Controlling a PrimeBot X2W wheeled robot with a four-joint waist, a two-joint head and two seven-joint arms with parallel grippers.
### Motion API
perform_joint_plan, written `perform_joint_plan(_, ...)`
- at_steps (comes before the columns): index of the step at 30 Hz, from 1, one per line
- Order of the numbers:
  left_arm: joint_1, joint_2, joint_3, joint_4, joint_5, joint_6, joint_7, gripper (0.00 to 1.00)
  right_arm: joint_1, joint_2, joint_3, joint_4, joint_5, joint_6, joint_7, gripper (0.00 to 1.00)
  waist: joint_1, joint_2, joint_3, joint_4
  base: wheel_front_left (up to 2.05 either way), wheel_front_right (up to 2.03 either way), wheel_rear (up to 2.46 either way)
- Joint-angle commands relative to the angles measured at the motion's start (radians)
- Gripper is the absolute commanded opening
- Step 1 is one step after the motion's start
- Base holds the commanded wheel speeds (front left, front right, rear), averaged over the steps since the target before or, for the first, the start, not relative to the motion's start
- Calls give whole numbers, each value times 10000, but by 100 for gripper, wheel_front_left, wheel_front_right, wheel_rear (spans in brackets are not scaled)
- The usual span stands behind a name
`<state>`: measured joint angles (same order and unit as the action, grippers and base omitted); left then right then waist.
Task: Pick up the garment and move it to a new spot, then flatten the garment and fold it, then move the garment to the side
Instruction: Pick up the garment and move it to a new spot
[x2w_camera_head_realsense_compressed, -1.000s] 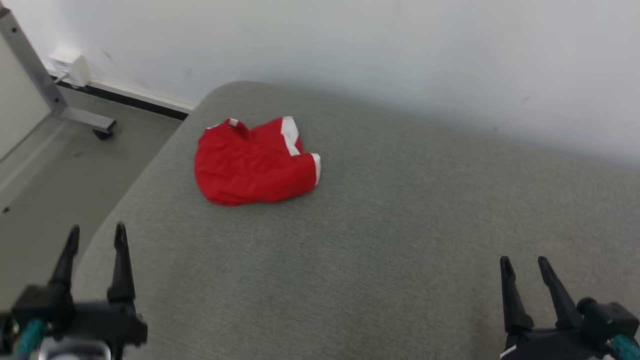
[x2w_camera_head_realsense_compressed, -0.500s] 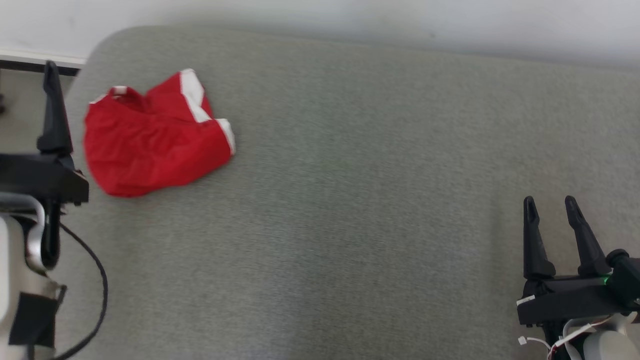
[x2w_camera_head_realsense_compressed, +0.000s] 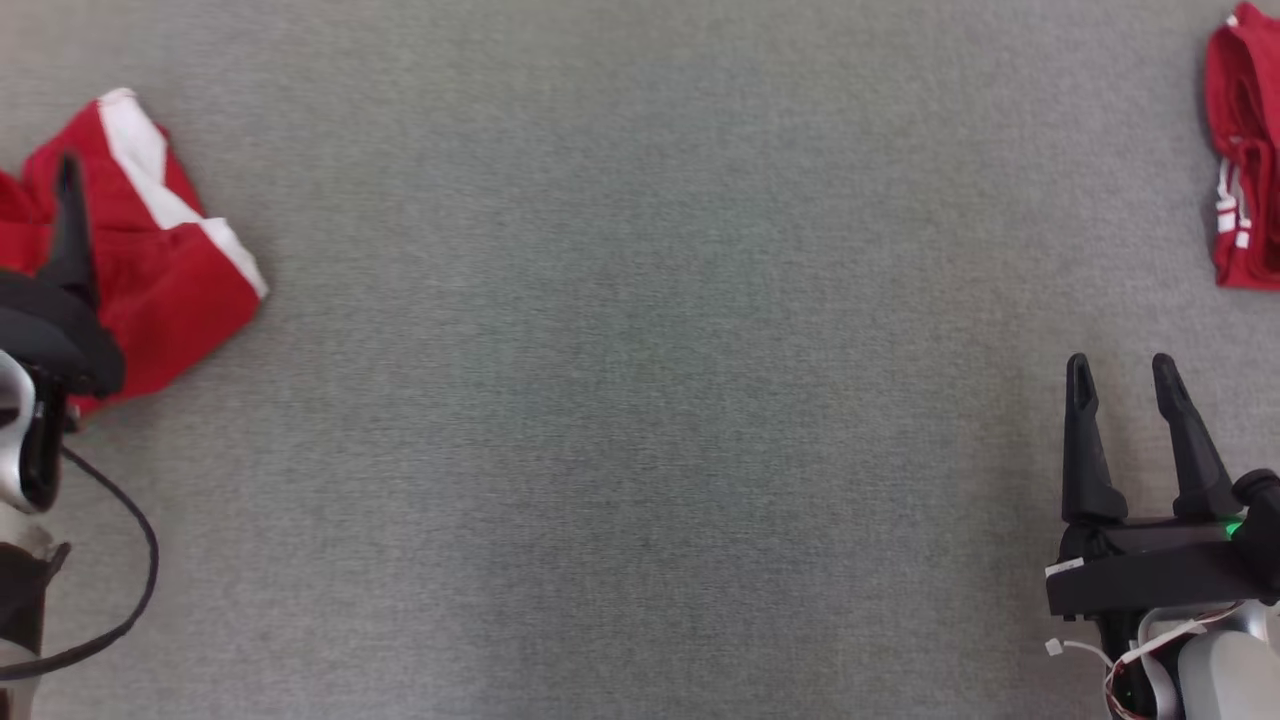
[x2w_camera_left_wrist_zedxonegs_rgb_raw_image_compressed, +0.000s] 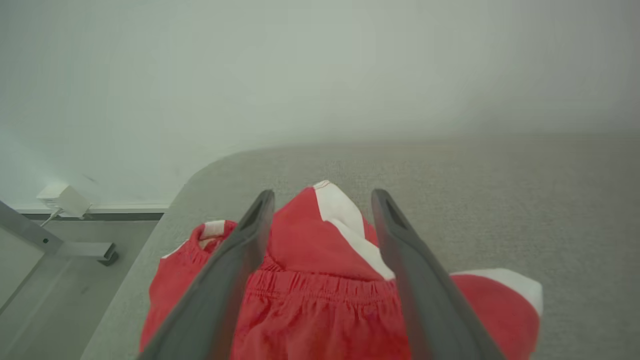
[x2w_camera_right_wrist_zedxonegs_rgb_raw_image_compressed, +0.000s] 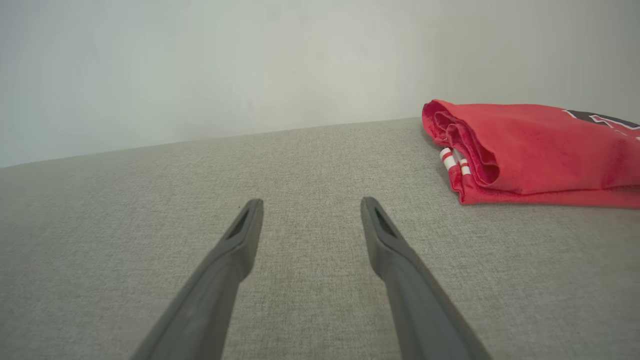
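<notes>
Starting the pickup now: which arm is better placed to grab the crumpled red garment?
Left. The left gripper is open with the crumpled red garment framed between its fingers; the right gripper, also open, sits far off.

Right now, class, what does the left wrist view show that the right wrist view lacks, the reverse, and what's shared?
Left wrist view: a crumpled red garment with white trim, seen between the fingers of the open left gripper, plus floor and a metal frame. Right wrist view: a folded red garment beyond the open right gripper. Shared: grey fabric surface, pale wall.
</notes>
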<state>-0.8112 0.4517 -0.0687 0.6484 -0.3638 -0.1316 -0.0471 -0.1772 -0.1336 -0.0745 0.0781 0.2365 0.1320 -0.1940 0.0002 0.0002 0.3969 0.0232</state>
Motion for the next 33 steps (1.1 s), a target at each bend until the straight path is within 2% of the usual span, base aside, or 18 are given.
perform_joint_plan(1,-116,44,-101,91,-84,23,50,100,-86,-60,-32,-37,-45,-30,14,100,-2,-2,287,-282,0,0,0)
perform_joint_plan(3,-211,206,-295,528,-310,24,392,100,-127,-81,-57,-81,-63,-30,67,100,-2,-2,308,-276,0,0,0)
perform_joint_plan(10,-436,245,-802,1861,-1042,23,1496,100,-232,-12,-16,-190,-142,-30,141,100,-2,-2,357,-298,0,0,0)
perform_joint_plan(16,-348,-8,-1179,2879,-1855,14,2906,100,-280,12,72,-176,-141,-30,141,100,-2,-2,370,-448,0,0,0)
perform_joint_plan(17,-326,-13,-1315,3039,-2056,11,3100,50,-294,6,76,-161,-131,-30,136,100,-2,-2,362,-495,0,0,0)
perform_joint_plan(18,-338,55,-1362,3101,-2071,13,3020,27,-302,3,72,-154,-127,-30,130,100,-2,-2,355,-518,0,0,0)
perform_joint_plan(19,-362,94,-1416,3166,-2067,13,2954,0,-304,1,71,-145,-124,-30,127,100,-2,-2,338,-542,0,0,0)
perform_joint_plan(27,-829,257,-1600,3364,-1760,80,1644,0,-201,37,-30,-64,-169,-30,81,100,-2,-2,49,-481,0,0,0)
perform_joint_plan(33,-1248,385,-1811,3241,-1351,114,326,0,-86,106,75,143,-50,-30,-6,100,-2,-2,-594,-275,0,0,0)
